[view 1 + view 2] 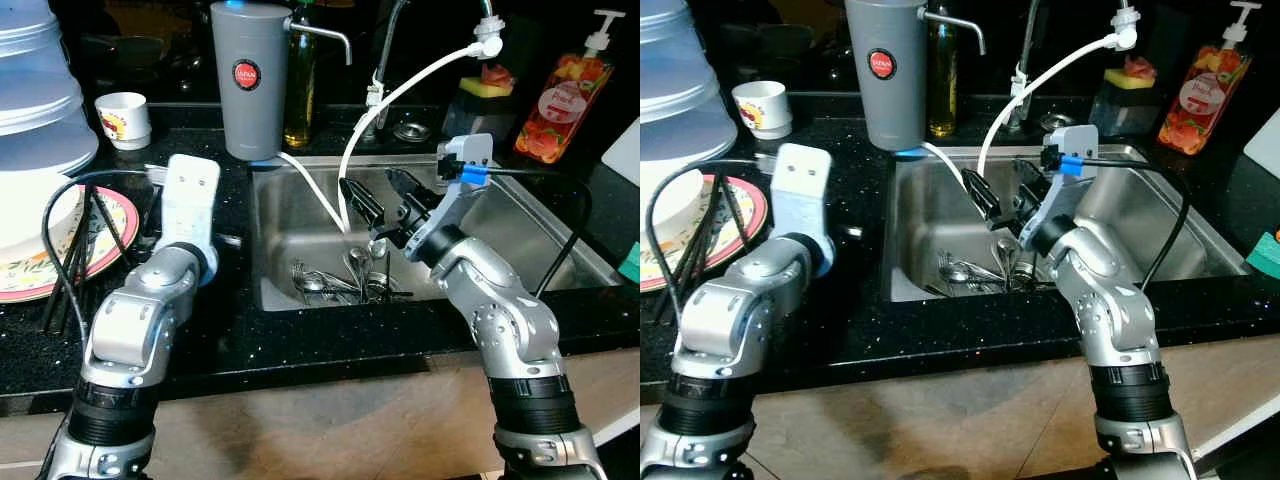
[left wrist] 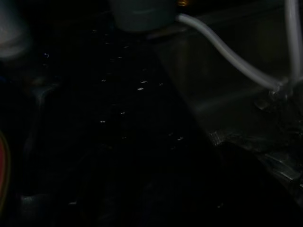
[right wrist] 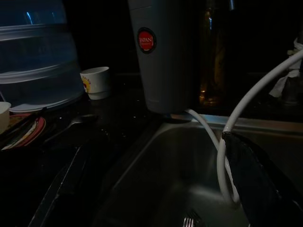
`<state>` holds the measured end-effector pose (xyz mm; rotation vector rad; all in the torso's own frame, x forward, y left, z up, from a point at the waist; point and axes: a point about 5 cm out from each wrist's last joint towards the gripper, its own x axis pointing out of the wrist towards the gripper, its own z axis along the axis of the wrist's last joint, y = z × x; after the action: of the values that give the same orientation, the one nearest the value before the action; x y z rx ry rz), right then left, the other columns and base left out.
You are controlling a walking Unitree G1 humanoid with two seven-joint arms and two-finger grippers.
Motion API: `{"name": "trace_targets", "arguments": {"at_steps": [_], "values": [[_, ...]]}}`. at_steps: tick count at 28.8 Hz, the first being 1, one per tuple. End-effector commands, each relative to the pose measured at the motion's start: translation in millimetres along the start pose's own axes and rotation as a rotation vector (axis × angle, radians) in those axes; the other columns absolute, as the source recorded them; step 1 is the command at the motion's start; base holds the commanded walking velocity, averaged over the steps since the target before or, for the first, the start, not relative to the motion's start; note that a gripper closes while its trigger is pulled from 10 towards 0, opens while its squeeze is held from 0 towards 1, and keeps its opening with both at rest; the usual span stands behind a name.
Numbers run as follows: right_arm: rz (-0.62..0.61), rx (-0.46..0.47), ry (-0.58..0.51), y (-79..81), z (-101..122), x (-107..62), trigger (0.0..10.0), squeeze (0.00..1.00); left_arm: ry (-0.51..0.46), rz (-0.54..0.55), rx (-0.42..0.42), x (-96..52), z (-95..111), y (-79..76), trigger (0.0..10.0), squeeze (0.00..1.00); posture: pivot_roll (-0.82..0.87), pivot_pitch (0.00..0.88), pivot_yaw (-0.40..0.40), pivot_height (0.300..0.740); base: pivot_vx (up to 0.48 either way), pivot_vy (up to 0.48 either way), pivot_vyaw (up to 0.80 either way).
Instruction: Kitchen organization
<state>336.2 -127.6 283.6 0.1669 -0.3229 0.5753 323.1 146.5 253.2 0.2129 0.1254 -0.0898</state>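
Right gripper (image 1: 385, 200) hangs above the steel sink (image 1: 290, 215), fingers apart w/ nothing between them, above a heap of cutlery (image 1: 345, 282) on the sink floor; one white hose loops down into the basin just beside it. Left arm (image 1: 165, 275) moves over the black countertop (image 1: 230, 330) left of the sink; its jaw state cannot be told. Also on the counter: grey water filter (image 1: 250, 80) w/ red label behind the sink's left corner, small white cup (image 1: 125, 118), floral plate (image 1: 110, 240) w/ black chopsticks (image 1: 75, 270) at far left.

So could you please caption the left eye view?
Right gripper open above silver cutlery in the steel sink.
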Motion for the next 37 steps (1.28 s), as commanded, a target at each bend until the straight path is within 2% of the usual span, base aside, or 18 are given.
{"name": "trace_targets", "arguments": {"at_steps": [1, 2, 3, 5, 7, 9, 10, 12, 13, 14, 16, 18, 22, 24, 30, 31, 35, 37], "values": [[-0.007, 0.001, 0.011, -2.1, -1.8, -4.2, 10.0, 0.00, 0.061, 0.087, 0.154, -5.9, -9.8, 12.6, 10.0, 0.00, 0.00, 0.113, -0.045, 0.740, 0.000, 0.000, 0.00], [-0.006, 0.002, 0.012, -1.9, -2.0, -4.3, 10.0, 0.00, 0.074, 0.106, 0.204, -7.4, -11.2, 16.3, 10.0, 0.00, 0.00, 0.112, -0.045, 0.740, 0.000, 0.000, 0.00], [-0.006, 0.002, 0.012, -1.9, -2.0, -4.3, 10.0, 0.00, 0.074, 0.106, 0.204, -7.4, -11.2, 16.3, 10.0, 0.00, 0.00, 0.112, -0.045, 0.740, 0.000, 0.000, 0.00], [-0.002, 0.007, 0.013, -1.5, -2.2, -4.3, 10.0, 0.00, 0.092, 0.124, 0.280, -9.9, -12.4, 20.7, 10.0, 0.00, 0.00, 0.109, -0.044, 0.740, 0.000, 0.000, 0.00], [-0.002, 0.007, 0.013, -1.5, -2.2, -4.3, 10.0, 0.00, 0.092, 0.124, 0.280, -9.9, -12.4, 20.7, 10.0, 0.00, 0.00, 0.109, -0.044, 0.740, 0.000, 0.000, 0.00], [0.028, 0.013, 0.017, 1.0, -1.2, -4.1, 10.0, 0.00, 0.099, 0.153, 0.352, -13.1, -10.2, 25.7, 10.0, 0.00, 0.00, 0.105, -0.043, 0.740, 0.000, 0.000, 0.00], [0.028, 0.013, 0.017, 1.0, -1.2, -4.1, 10.0, 0.00, 0.099, 0.153, 0.352, -13.1, -10.2, 25.7, 10.0, 0.00, 0.00, 0.105, -0.043, 0.740, 0.000, 0.000, 0.00], [0.152, 0.000, 0.035, 11.2, -0.4, -6.4, 10.0, 0.00, 0.105, 0.183, 0.395, -15.2, -7.9, 31.6, 10.0, 0.00, 0.00, 0.104, -0.043, 0.740, 0.000, 0.000, 0.00], [0.152, 0.000, 0.035, 11.2, -0.4, -6.4, 10.0, 0.00, 0.105, 0.183, 0.395, -15.2, -7.9, 31.6, 10.0, 0.00, 0.00, 0.104, -0.043, 0.740, 0.000, 0.000, 0.00], [0.263, -0.011, 0.068, 20.7, -3.0, -10.3, 10.0, 0.00, 0.127, 0.176, 0.384, -15.7, -9.3, 32.8, 10.0, 0.00, 0.00, 0.103, -0.044, 0.740, 0.000, 0.000, 0.00], [0.300, -0.020, 0.086, 24.0, -4.7, -11.9, 10.0, 0.00, 0.136, 0.172, 0.385, -16.2, -10.1, 32.6, 10.0, 0.00, 0.00, 0.103, -0.044, 0.740, 0.000, 0.000, 0.00], [0.389, -0.029, 0.125, 32.6, -8.4, -16.3, 10.0, 0.00, 0.161, 0.159, 0.414, -17.4, -13.7, 31.9, 10.0, 0.00, 0.00, 0.103, -0.044, 0.740, 0.000, 0.000, 0.00], [0.464, -0.011, 0.156, 38.6, -10.4, -20.0, 10.0, 0.00, 0.191, 0.149, 0.442, -18.5, -16.4, 31.9, 10.0, 0.00, 0.00, 0.108, -0.043, 0.740, 0.000, 0.000, 0.00], [0.604, -0.021, 0.210, 46.9, -13.2, -29.0, 10.0, 0.00, 0.238, 0.133, 0.492, -20.7, -20.4, 32.4, 10.0, 0.00, 0.00, 0.111, -0.043, 0.740, 0.000, 0.000, 0.00], [0.667, -0.028, 0.241, 49.2, -14.5, -33.3, 10.0, 0.00, 0.261, 0.142, 0.523, -22.3, -21.2, 35.5, 10.0, 0.00, 0.00, 0.115, -0.045, 0.740, 0.000, 0.000, 0.00], [0.680, -0.036, 0.248, 49.3, -14.8, -34.1, 10.0, 0.00, 0.258, 0.124, 0.474, -21.9, -20.7, 33.4, 10.0, 0.00, 0.00, 0.116, -0.046, 0.740, 0.000, 0.000, 0.00], [0.696, -0.044, 0.253, 49.6, -15.0, -34.1, 10.0, 0.00, 0.274, 0.094, 0.419, -21.4, -20.3, 29.9, 10.0, 0.00, 0.00, 0.118, -0.047, 0.740, 0.000, 0.000, 0.00], [0.702, -0.040, 0.253, 50.0, -14.5, -33.6, 10.0, 0.00, 0.292, 0.095, 0.428, -21.2, -21.4, 30.6, 10.0, 0.00, 0.00, 0.119, -0.045, 0.740, 0.000, 0.000, 0.00]]}}
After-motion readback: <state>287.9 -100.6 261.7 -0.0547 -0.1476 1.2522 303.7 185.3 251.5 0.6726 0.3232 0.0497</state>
